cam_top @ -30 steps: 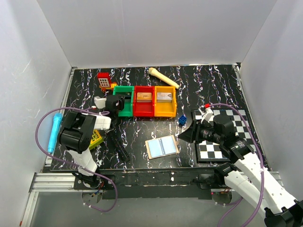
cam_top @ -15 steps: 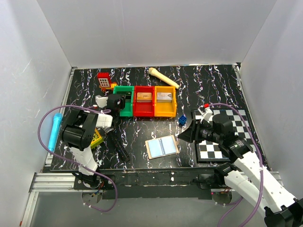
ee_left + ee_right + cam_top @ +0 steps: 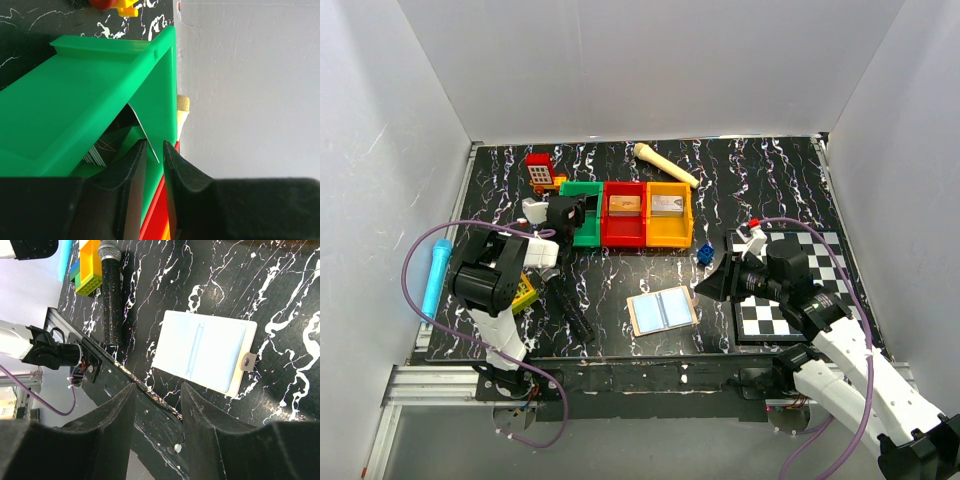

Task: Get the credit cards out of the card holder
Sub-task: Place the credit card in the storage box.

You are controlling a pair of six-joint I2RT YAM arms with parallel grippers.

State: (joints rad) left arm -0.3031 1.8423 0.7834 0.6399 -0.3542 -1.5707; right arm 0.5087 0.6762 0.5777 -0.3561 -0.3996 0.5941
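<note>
One card holder (image 3: 662, 310) — three bins (image 3: 624, 236).

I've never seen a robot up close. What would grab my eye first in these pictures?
Probably the bright row of bins mid-table: a green bin, a red bin and a yellow bin, with the left gripper at the green one. Next, the card holder lying open near the front edge, and the chequered board on the right.
</note>
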